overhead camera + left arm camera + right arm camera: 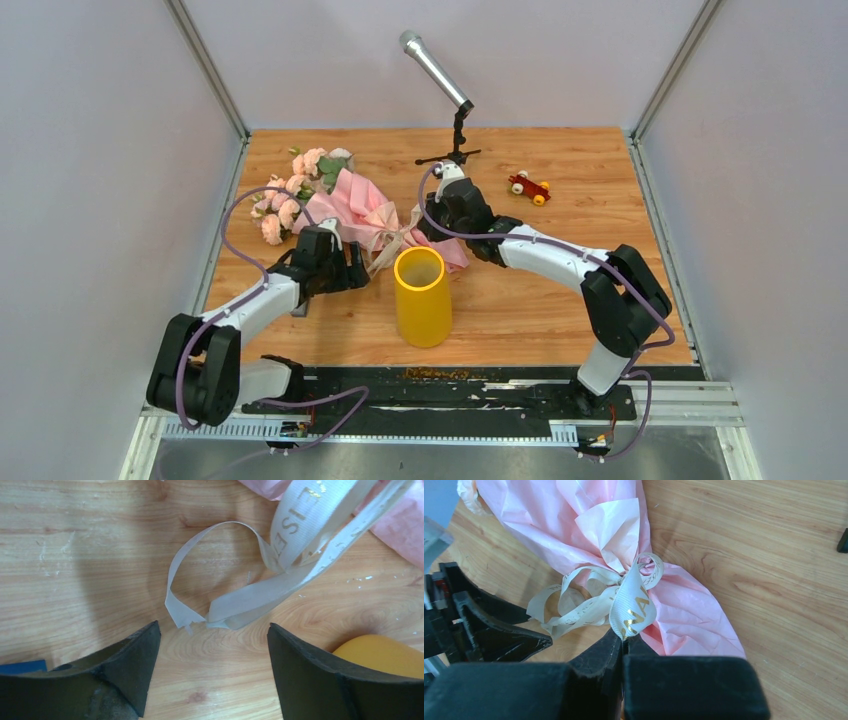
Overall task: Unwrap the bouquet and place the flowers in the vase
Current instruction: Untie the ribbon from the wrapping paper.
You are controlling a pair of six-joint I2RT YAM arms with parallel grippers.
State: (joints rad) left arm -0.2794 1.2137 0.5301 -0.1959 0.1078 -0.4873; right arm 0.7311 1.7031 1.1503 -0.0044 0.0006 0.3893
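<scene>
- bouquet (355,205) lying tied between both claws, roses (285,200) out past the left one
- yellow vase (422,300) upright, just right of left claw (214,655)
- mic stand (458,135) and toy car (529,187) behind right claw (623,642)
- left claw spread wide, ribbon (260,592) ends just ahead, untouched
- right claw pressed together, pinching the ribbon bow

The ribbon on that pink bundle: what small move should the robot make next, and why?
Probably the left gripper should dip and close on the loose ribbon tail lying between its open fingers, then tug. The bouquet is still tied, and the right gripper looks shut on the bow, so pulling the tail may undo the knot.
</scene>
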